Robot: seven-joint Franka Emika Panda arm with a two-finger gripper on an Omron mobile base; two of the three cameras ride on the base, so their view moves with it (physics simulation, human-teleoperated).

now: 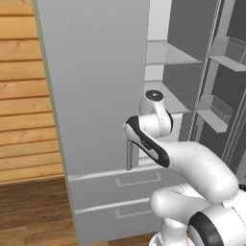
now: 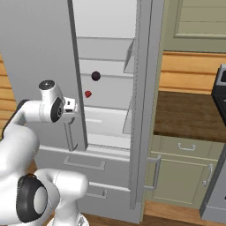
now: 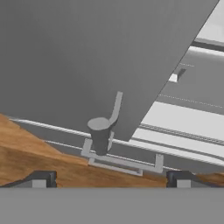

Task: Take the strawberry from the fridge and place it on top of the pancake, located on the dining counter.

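1. Right base view: the fridge (image 2: 39,57) stands with its right door (image 2: 143,110) swung wide open and its left door shut, pale shelves showing in the gap between them.
2. Beside the open door, a brown tabletop (image 2: 185,114) sits over green cabinets (image 2: 185,172), closing in that side.
3. The white arm (image 2: 26,132) reaches up before the shut left door, near its bar handle (image 2: 68,134).
4. Two drawers (image 1: 120,192) lie below the doors.
5. The end effector (image 3: 109,178) has its fingertips (image 3: 41,179) wide apart, holding nothing, aimed at the handle's upper end.
6. A dark round fruit (image 2: 96,76) sits at the back of the lower glass shelf.
7. The strawberry (image 2: 88,93) rests on the same shelf, nearer the front, just past the shut door's edge.
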